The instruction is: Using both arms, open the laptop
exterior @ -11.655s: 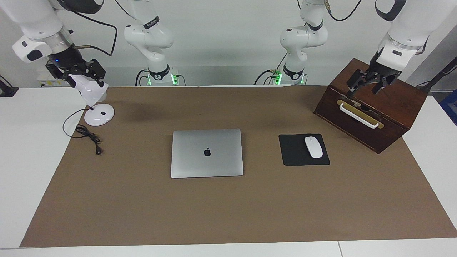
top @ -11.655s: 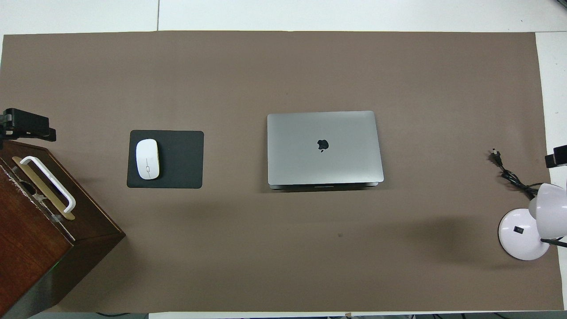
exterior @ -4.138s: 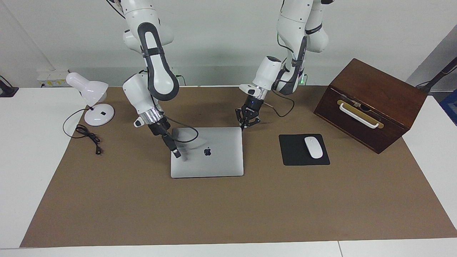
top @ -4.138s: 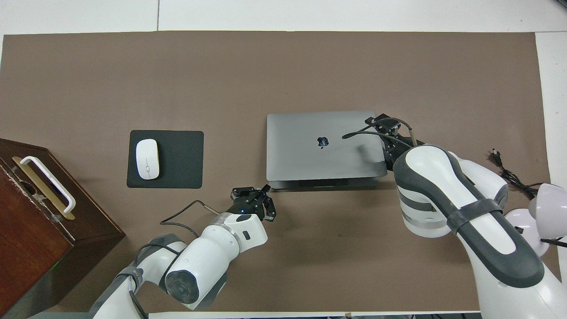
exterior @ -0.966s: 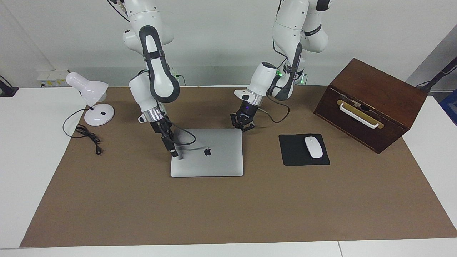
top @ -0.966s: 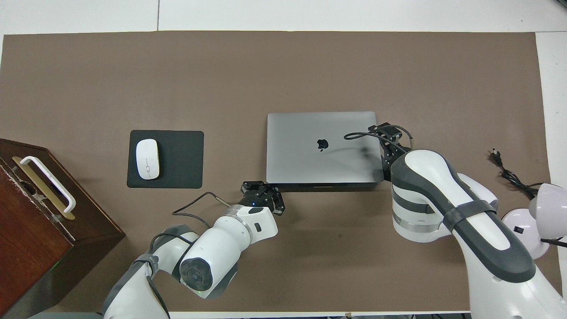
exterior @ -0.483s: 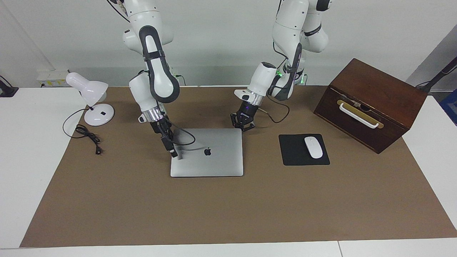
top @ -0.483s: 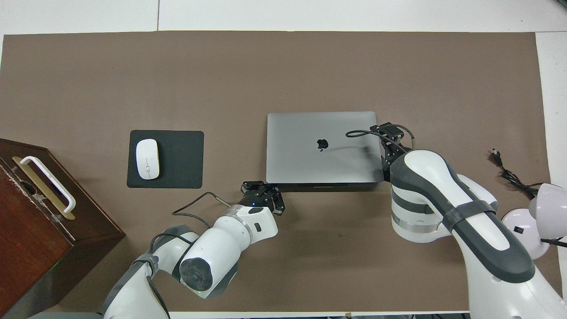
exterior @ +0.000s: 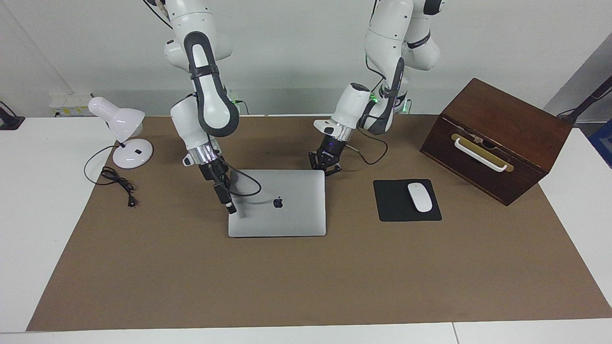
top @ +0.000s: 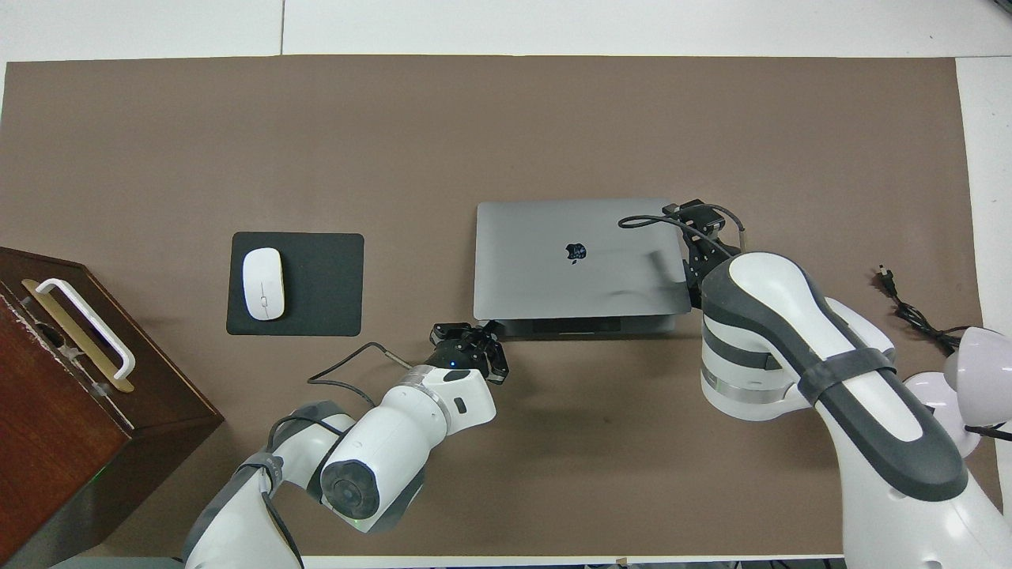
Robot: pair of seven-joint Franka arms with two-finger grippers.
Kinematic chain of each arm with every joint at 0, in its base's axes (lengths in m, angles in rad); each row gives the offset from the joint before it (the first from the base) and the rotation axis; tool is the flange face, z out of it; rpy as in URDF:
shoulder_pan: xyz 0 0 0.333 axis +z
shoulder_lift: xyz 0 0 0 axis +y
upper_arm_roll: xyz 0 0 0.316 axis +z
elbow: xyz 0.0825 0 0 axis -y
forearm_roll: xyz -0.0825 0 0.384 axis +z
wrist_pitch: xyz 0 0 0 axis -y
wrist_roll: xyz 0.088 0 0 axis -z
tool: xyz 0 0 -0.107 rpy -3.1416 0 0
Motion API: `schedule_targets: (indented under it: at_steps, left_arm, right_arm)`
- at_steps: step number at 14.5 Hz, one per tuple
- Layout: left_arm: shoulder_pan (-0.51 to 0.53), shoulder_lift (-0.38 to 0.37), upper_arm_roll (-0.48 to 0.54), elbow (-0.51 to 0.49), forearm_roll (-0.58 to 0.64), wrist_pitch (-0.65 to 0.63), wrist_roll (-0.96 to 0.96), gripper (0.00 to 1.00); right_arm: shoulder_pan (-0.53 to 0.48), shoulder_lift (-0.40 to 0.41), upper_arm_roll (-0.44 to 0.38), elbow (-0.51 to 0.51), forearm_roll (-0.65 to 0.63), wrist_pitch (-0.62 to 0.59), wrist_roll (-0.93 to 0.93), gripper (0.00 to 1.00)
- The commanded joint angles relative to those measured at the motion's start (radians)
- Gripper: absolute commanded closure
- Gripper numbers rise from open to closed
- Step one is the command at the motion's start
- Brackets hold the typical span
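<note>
Lid edge of laptop (exterior: 282, 205) lifted slightly | left gripper (exterior: 326, 167) shut

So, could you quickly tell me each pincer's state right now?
Left pincer: closed, at the laptop's corner, holding nothing visible.
Right pincer: cannot be told.

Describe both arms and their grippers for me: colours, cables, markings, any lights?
Both arms are glossy white with rounded joints. The right arm carries long dark grey oval panels and a silver wrist ring. The left arm has dark grey bands. A loose black cable loops to each wrist. The left gripper and right gripper are small and black. A green light glows behind the left arm.
</note>
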Motion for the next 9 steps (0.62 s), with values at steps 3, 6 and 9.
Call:
schedule_targets:
  at_steps: [3, 6, 9]
  left_arm:
    - [-0.018, 0.059, 0.02, 0.022, -0.007, 0.011, 0.019, 1.0]
    - [-0.018, 0.059, 0.02, 0.024, -0.007, 0.011, 0.019, 1.0]
    - [-0.018, 0.059, 0.02, 0.022, -0.007, 0.011, 0.019, 1.0]
  right_arm:
    - [-0.018, 0.03, 0.017, 0.097, 0.022, -0.006, -0.014, 0.0]
    - [-0.029, 0.03, 0.017, 0.112, 0.022, -0.006, -0.012, 0.0]
    - [-0.032, 0.044, 0.017, 0.135, 0.024, -0.006, -0.012, 0.0]
